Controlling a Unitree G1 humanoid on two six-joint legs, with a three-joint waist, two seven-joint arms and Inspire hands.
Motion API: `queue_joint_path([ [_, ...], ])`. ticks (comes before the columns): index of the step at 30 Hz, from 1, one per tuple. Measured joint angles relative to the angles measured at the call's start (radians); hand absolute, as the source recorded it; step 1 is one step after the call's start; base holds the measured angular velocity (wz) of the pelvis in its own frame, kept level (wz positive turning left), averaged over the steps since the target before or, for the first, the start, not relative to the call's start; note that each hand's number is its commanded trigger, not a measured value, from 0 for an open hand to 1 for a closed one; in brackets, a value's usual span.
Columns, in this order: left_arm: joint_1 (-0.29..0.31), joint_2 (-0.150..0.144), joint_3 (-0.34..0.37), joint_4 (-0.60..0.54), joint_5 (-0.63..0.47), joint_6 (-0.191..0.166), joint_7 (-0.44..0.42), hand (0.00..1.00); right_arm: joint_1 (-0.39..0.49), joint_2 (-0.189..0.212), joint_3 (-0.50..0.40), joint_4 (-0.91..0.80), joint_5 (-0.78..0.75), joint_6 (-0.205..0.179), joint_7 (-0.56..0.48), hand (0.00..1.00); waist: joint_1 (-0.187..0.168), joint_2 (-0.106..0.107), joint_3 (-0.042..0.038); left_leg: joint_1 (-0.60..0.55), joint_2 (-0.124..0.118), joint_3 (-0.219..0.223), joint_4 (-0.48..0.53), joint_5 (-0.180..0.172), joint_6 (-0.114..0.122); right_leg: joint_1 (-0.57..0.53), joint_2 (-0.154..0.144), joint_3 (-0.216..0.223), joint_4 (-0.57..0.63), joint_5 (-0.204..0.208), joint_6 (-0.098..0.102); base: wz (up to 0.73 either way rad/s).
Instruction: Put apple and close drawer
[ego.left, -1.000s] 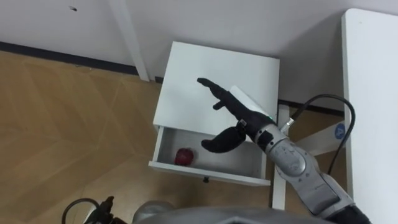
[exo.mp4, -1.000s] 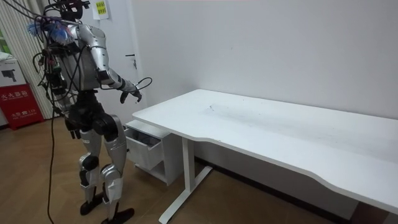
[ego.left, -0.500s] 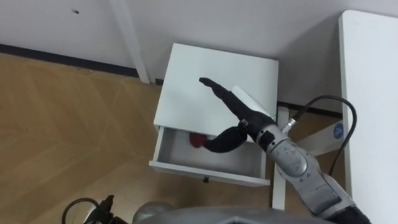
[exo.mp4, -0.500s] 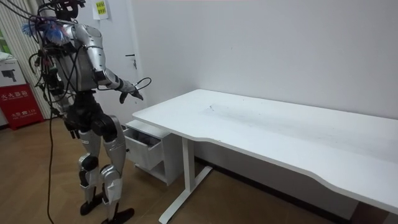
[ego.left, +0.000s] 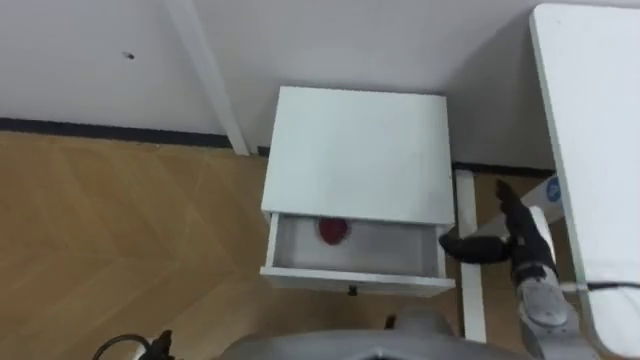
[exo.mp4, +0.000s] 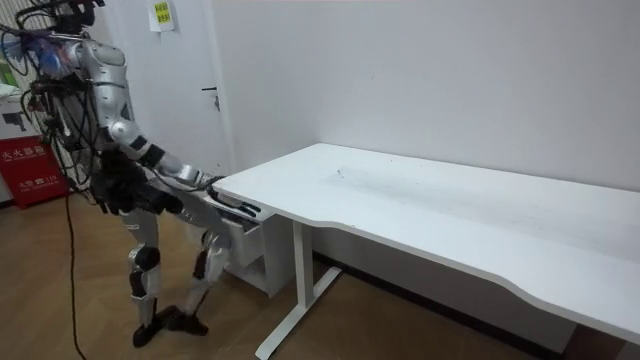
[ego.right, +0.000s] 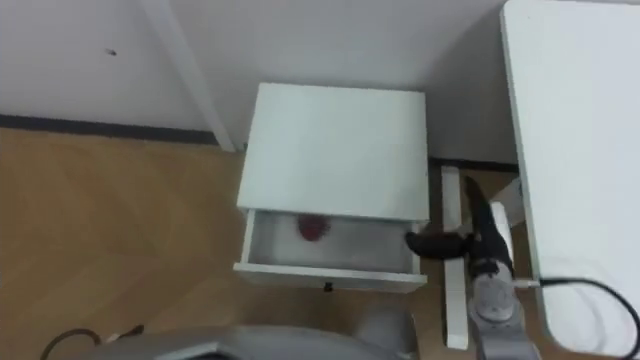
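Apple (ego.left: 334, 231) lies in the open drawer (ego.left: 355, 281). The right hand (ego.left: 512, 238), fingers released and empty, has swung off the cabinet (ego.left: 355, 150) to the drawer's right; only closing remains.

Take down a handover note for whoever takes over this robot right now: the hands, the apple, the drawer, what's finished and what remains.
Right hand: open, holding nothing, beside the right end of the drawer; whether the thumb touches it is unclear.
Apple: lying inside the drawer, near its back wall.
Drawer: pulled out from the white cabinet.
Done: apple is in.
Left: push the drawer front in until it shuts.
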Motion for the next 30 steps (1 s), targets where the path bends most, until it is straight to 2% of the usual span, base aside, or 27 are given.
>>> queue_joint_path([
  [1, -0.016, 0.006, 0.008, 0.022, -0.013, 0.014, -0.001, 0.0, 0.022, 0.001, 0.005, 0.033, 0.03, -0.011, 0.001, 0.0, -0.016, 0.037, 0.0016, -0.02, 0.047, -0.025, 0.026, -0.01, 0.013, -0.129, 0.036, -0.047, 0.276, -0.097, -0.026, -0.36],
  [2, -0.024, 0.008, 0.008, 0.023, -0.015, 0.02, -0.001, 0.0, 0.035, 0.001, 0.006, 0.052, 0.04, -0.012, -0.001, 0.0, -0.026, 0.06, 0.0007, -0.025, 0.078, -0.038, 0.025, -0.008, 0.011, -0.179, 0.05, -0.072, 0.36, -0.128, -0.031, 0.15],
  [3, -0.032, 0.021, 0.011, 0.021, -0.019, 0.029, -0.002, 0.0, 0.054, 0.006, 0.015, 0.1, 0.041, -0.013, -0.009, 0.0, -0.03, 0.09, 0.0017, -0.035, 0.116, -0.047, 0.051, -0.006, 0.02, -0.257, 0.081, -0.089, 0.461, -0.157, -0.01, 0.24],
  [4, -0.034, 0.047, -0.003, 0.002, -0.03, 0.033, -0.003, 0.0, 0.052, 0.006, 0.038, 0.132, 0.041, -0.011, -0.015, 0.0, -0.04, 0.061, 0.0191, -0.06, 0.074, -0.025, 0.136, -0.004, 0.024, -0.298, 0.065, -0.054, 0.507, -0.207, 0.026, 0.2],
  [5, -0.028, 0.052, -0.005, -0.006, -0.028, 0.039, -0.001, 0.0, 0.051, -0.002, 0.042, 0.143, 0.044, -0.008, -0.012, 0.0, -0.045, 0.042, 0.0228, -0.071, 0.048, -0.017, 0.156, -0.028, 0.043, -0.3, 0.049, -0.038, 0.515, -0.233, 0.03, 0.24],
  [6, -0.025, 0.054, 0.015, -0.022, -0.021, 0.052, 0.003, 0.0, 0.047, -0.015, 0.042, 0.168, 0.061, 0.0, -0.009, 0.0, -0.049, 0.006, 0.0216, -0.111, 0.03, 0.002, 0.239, -0.097, 0.059, -0.278, 0.016, -0.009, 0.493, -0.267, 0.029, 0.24],
  [7, -0.002, 0.02, 0.03, -0.049, -0.013, 0.067, 0.005, 0.0, 0.033, -0.045, 0.041, 0.212, 0.07, 0.009, -0.01, 0.0, -0.049, 0.017, 0.011, -0.15, 0.026, -0.004, 0.29, -0.131, 0.076, -0.206, 0.01, -0.008, 0.388, -0.277, 0.015, 0.22],
  [8, 0.008, 0.004, 0.028, -0.061, -0.014, 0.07, 0.001, 0.0, 0.022, -0.056, 0.042, 0.239, 0.07, 0.016, -0.011, 0.0, -0.049, 0.027, 0.0038, -0.154, 0.024, -0.004, 0.285, -0.13, 0.075, -0.146, 0.008, -0.009, 0.297, -0.278, 0.018, 0.16],
  [9, 0.042, -0.014, 0.028, -0.066, -0.015, 0.071, -0.003, 0.0, 0.015, -0.065, 0.047, 0.285, 0.072, 0.028, -0.016, 0.0, -0.044, 0.024, -0.0021, -0.144, 0.009, -0.007, 0.247, -0.11, 0.058, 0.006, -0.005, -0.011, 0.056, -0.279, 0.035, 0.09],
  [10, 0.071, -0.009, 0.03, -0.067, -0.014, 0.073, -0.001, 0.0, 0.013, -0.055, 0.065, 0.317, 0.072, 0.044, -0.013, 0.0, -0.032, 0.004, -0.0049, -0.117, -0.024, -0.009, 0.195, -0.085, 0.056, 0.173, -0.02, -0.014, -0.219, -0.283, 0.049, 0.08],
  [11, 0.082, -0.004, 0.031, -0.069, -0.013, 0.077, 0.0, 0.0, 0.016, -0.051, 0.081, 0.333, 0.071, 0.047, -0.007, 0.0, -0.025, -0.012, -0.0068, -0.103, -0.041, -0.009, 0.17, -0.073, 0.057, 0.256, -0.027, -0.018, -0.36, -0.287, 0.054, 0.08],
  [12, 0.098, 0.0, 0.031, -0.086, -0.013, 0.088, 0.008, 0.0, 0.028, -0.045, 0.1, 0.351, 0.07, 0.058, 0.01, 0.0, -0.01, -0.031, -0.0071, -0.089, -0.063, -0.009, 0.127, -0.052, 0.06, 0.396, -0.033, -0.034, -0.619, -0.299, 0.059, 0.11],
  [13, 0.099, 0.0, 0.034, -0.093, -0.014, 0.091, 0.012, 0.0, 0.032, -0.042, 0.115, 0.373, 0.069, 0.065, 0.024, 0.0, 0.01, -0.049, -0.0147, -0.078, -0.082, -0.009, 0.08, -0.025, 0.058, 0.505, -0.028, -0.047, -0.835, -0.315, 0.062, 0.11],
  [14, 0.098, -0.001, 0.035, -0.097, -0.014, 0.091, 0.013, 0.0, 0.031, -0.04, 0.115, 0.382, 0.07, 0.068, 0.031, 0.0, 0.019, -0.049, -0.0184, -0.073, -0.089, -0.009, 0.055, -0.012, 0.057, 0.547, -0.024, -0.058, -0.927, -0.33, 0.056, 0.0],
  [15, 0.093, -0.003, 0.036, -0.105, -0.015, 0.09, 0.015, 0.0, 0.03, -0.036, 0.115, 0.391, 0.069, 0.07, 0.034, 0.0, 0.04, -0.057, -0.0172, -0.06, -0.095, -0.007, 0.01, 0.017, 0.056, 0.615, -0.017, -0.063, -1.088, -0.329, 0.052, 0.0],
  [16, 0.088, 0.001, 0.044, -0.114, -0.015, 0.087, 0.03, 0.0, 0.02, -0.029, 0.115, 0.403, 0.066, 0.07, 0.043, 0.0, 0.047, -0.069, -0.0217, -0.051, -0.105, -0.01, -0.027, 0.037, 0.052, 0.673, -0.015, -0.076, -1.212, -0.32, 0.052, 0.0],
  [17, 0.083, 0.004, 0.053, -0.117, -0.015, 0.086, 0.035, 0.0, 0.01, -0.025, 0.115, 0.416, 0.068, 0.07, 0.05, 0.0, 0.05, -0.077, -0.0228, -0.047, -0.109, -0.01, -0.038, 0.042, 0.049, 0.698, -0.015, -0.083, -1.26, -0.318, 0.052, 0.03],
  [18, 0.07, 0.008, 0.064, -0.116, -0.015, 0.086, 0.047, 0.0, -0.008, -0.019, 0.114, 0.44, 0.072, 0.077, 0.067, 0.0, 0.057, -0.095, -0.0207, -0.038, -0.112, -0.01, -0.047, 0.046, 0.044, 0.736, -0.008, -0.103, -1.327, -0.313, 0.056, 0.0],
  [20, 0.051, 0.008, 0.072, -0.114, -0.015, 0.085, 0.053, 0.0, -0.033, -0.016, 0.113, 0.467, 0.072, 0.086, 0.088, 0.0, 0.062, -0.103, -0.0167, -0.026, -0.11, -0.011, -0.053, 0.048, 0.035, 0.766, -0.001, -0.113, -1.366, -0.31, 0.058, 0.02],
  [24, 0.036, -0.021, 0.074, -0.115, -0.015, 0.074, 0.052, 0.0, -0.044, -0.014, 0.112, 0.47, 0.074, 0.093, 0.124, 0.0, 0.063, -0.096, -0.0184, -0.003, -0.101, -0.016, -0.07, 0.049, 0.017, 0.786, 0.012, -0.126, -1.376, -0.31, 0.058, 0.0],
  [30, 0.044, -0.04, 0.08, -0.096, -0.014, 0.095, 0.045, 0.0, -0.044, 0.006, 0.112, 0.522, 0.073, 0.151, 0.183, 0.0, 0.062, -0.088, -0.0163, 0.023, -0.099, -0.017, -0.098, 0.054, 0.007, 0.799, 0.016, -0.126, -1.375, -0.317, 0.047, 0.0],
])
